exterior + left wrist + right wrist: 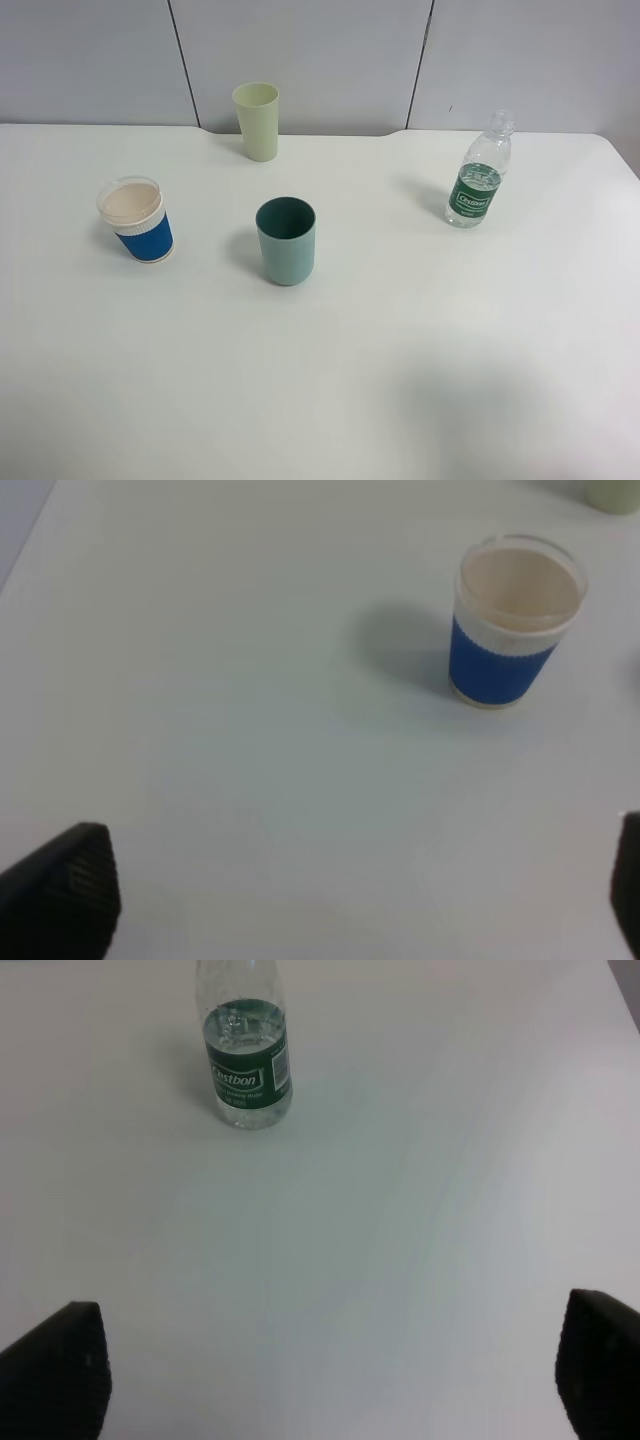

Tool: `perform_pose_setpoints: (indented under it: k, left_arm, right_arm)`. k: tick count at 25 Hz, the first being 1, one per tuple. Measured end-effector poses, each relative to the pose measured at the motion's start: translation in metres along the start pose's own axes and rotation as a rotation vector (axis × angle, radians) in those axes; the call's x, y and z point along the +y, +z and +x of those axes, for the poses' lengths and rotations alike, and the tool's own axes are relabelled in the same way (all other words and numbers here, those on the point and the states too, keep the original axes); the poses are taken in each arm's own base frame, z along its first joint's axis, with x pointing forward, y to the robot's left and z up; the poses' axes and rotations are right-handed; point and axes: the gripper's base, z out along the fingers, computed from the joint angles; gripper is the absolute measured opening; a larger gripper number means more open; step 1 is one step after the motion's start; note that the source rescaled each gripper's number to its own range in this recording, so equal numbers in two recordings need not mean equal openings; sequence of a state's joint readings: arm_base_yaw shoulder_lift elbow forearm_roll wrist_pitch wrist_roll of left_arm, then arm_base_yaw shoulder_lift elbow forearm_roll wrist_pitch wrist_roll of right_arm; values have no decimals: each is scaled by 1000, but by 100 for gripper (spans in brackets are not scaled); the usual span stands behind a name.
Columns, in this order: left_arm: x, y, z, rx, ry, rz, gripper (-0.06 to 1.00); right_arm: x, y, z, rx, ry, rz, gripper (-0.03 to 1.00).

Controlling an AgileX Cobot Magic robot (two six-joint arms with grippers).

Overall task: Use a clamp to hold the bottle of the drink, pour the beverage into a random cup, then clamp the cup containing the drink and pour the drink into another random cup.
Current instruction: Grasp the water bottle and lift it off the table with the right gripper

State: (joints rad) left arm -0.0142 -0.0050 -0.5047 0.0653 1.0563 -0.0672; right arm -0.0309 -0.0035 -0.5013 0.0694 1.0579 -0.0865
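On the left of the table (pixel 330 400), the blue-sleeved paper cup (pixel 137 222) is being faced by the left gripper (pixel 340 900), its jaws being held wide around nothing. The teal-green tumbler (pixel 286 240) is standing mid-table, the bottle (pixel 478 175) upright on the right, well apart. There the right gripper (pixel 325 1370) is likewise being held spread and empty. Seemingly the first grasp is being prepared: the bottle's body needs straddling, then clamping.

Four task items, one a pale green cup at the back, all upright, none touching, well apart.
The teal-green cup (pixel 286 245) stands central in the high view, mouth up, darker inside. The blue-sleeved paper cup (pixel 140 228), wide white rim, sits at its 9 o'clock. The clear bottle (pixel 478 178), dark green label with white lettering, stands at its 2 o'clock.
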Motion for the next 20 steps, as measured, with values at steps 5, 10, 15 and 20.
perform_pose_setpoints:
  k: [5,10,15,20]
  left_arm:
    - [0,0,0,0,0,0,100]
    - [0,0,0,0,0,0,100]
    - [0,0,0,0,0,0,100]
    - [0,0,0,0,0,0,100]
  right_arm:
    - [0,0,0,0,0,0,76]
    - [0,0,0,0,0,0,76]
    - [0,0,0,0,0,0,76]
    - [0,0,0,0,0,0,76]
